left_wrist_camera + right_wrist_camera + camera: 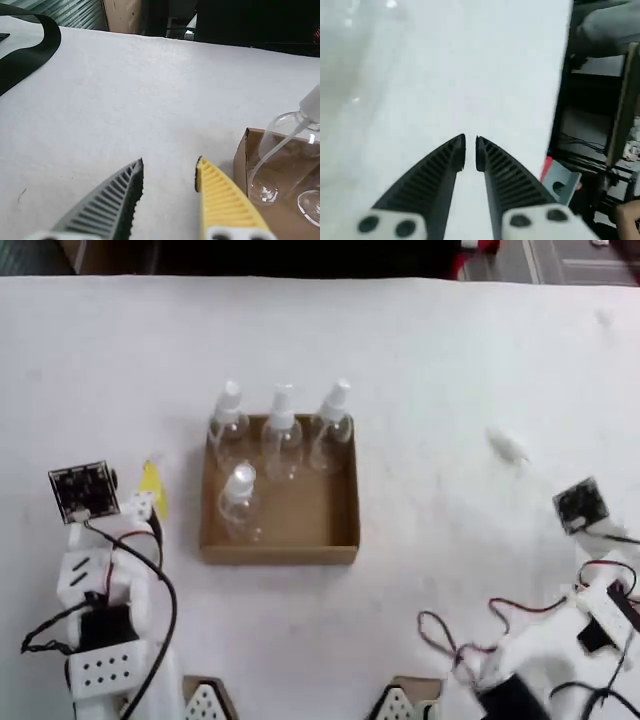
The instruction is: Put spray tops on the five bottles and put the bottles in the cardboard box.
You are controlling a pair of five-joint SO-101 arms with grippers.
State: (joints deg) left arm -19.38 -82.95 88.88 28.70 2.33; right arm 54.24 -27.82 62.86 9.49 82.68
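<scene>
The cardboard box sits mid-table. Three clear bottles with white spray tops stand along its back wall, and another capped bottle stands at its front left. A small pale piece lies on the table to the right of the box; whether it is a bottle or a spray top I cannot tell. My left gripper hovers open and empty just left of the box, near a capped bottle; its yellow finger shows from above. My right gripper is shut on nothing above bare table.
The white table runs to a dark far edge. Loose red and black wires lie by the right arm's base. A black strap curls across the table's far corner. Room furniture lies beyond the table's side edge.
</scene>
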